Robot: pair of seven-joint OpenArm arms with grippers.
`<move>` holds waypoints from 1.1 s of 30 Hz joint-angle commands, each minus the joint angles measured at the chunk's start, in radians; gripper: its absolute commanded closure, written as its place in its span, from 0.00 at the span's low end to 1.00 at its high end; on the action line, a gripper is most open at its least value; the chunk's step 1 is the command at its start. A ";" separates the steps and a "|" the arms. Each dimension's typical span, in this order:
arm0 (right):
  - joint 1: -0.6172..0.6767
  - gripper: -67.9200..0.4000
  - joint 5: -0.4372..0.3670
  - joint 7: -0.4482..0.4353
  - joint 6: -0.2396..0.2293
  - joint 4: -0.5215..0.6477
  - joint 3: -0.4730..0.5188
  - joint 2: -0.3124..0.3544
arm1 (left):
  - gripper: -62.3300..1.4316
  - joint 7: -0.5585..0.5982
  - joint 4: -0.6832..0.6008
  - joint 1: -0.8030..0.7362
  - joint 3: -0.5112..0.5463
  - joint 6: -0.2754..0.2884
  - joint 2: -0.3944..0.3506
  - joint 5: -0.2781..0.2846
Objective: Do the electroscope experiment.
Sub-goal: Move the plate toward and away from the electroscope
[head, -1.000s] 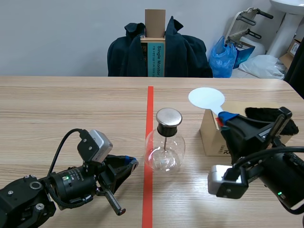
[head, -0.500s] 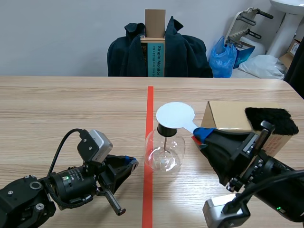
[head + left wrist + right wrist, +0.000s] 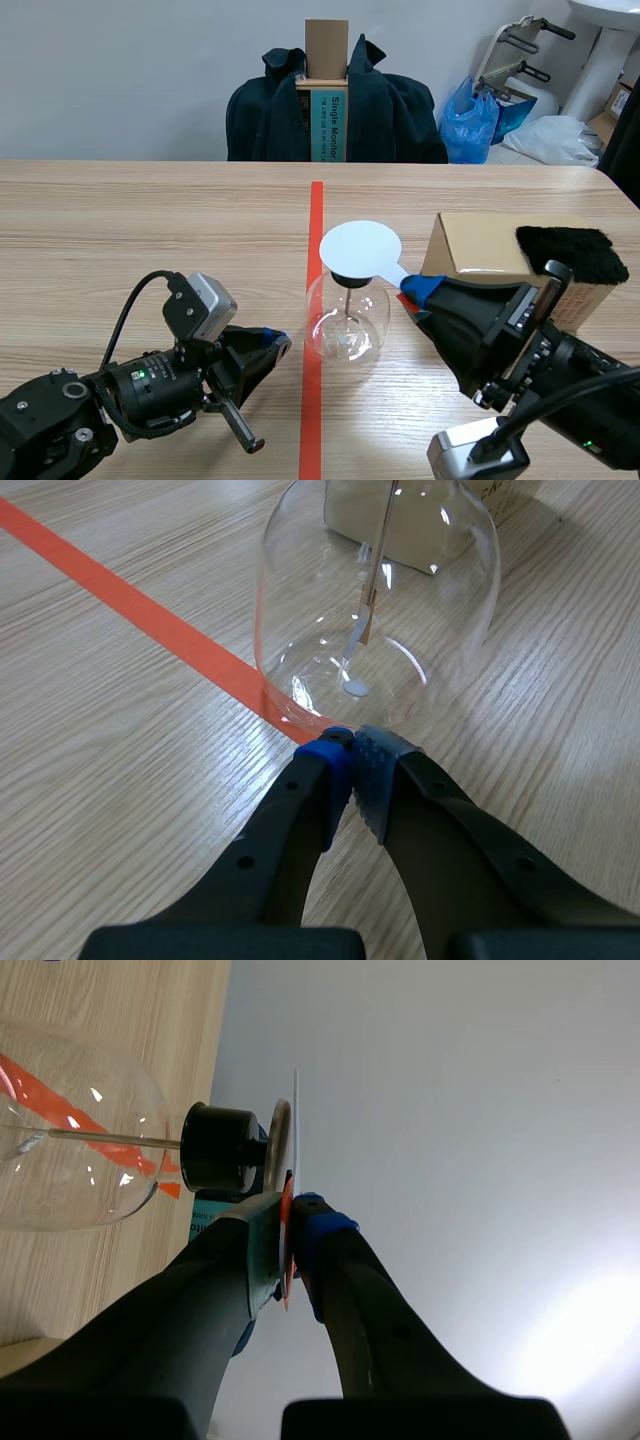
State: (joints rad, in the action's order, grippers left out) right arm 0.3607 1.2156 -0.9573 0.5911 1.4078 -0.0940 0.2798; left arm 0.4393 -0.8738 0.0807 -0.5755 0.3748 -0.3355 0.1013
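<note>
The electroscope, a round glass flask point(image 3: 347, 322) with a metal rod inside, stands just right of the red tape line. A white disc paddle point(image 3: 360, 247) lies flat over its top and hides the metal cap. My right gripper point(image 3: 415, 290) is shut on the paddle's handle beside the flask. In the right wrist view the gripper point(image 3: 288, 1222) pinches the thin white handle, and the disc edge point(image 3: 296, 1125) sits against the metal cap point(image 3: 280, 1135) above the black stopper point(image 3: 220, 1146). My left gripper point(image 3: 276, 343) is shut on nothing, its tips point(image 3: 352, 748) at the base of the flask point(image 3: 400, 580).
A cardboard box point(image 3: 490, 248) with a black fur cloth point(image 3: 570, 255) on it stands right of the flask, behind my right arm. A chair draped with a dark jacket point(image 3: 335, 105) stands beyond the table's far edge.
My right arm has swung the white disc leftward from above the box to over the flask's metal cap. The left arm has stayed put.
</note>
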 commanded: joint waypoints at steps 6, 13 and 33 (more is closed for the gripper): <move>-0.014 0.98 -0.014 0.065 0.012 0.008 0.001 0.008 | 0.95 0.016 -0.022 0.005 0.001 0.004 0.003 0.006; -0.014 0.98 -0.015 0.257 0.012 0.008 0.001 0.008 | 0.95 0.017 -0.022 0.003 0.001 0.004 0.003 0.006; 0.011 0.98 -0.067 0.717 0.013 -0.022 0.015 0.007 | 0.95 0.046 -0.049 -0.026 0.021 0.004 -0.018 0.009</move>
State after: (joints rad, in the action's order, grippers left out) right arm 0.3779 1.1587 -0.2378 0.5911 1.3952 -0.0898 0.2794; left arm 0.4549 -0.8806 0.0719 -0.5709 0.3748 -0.3393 0.1013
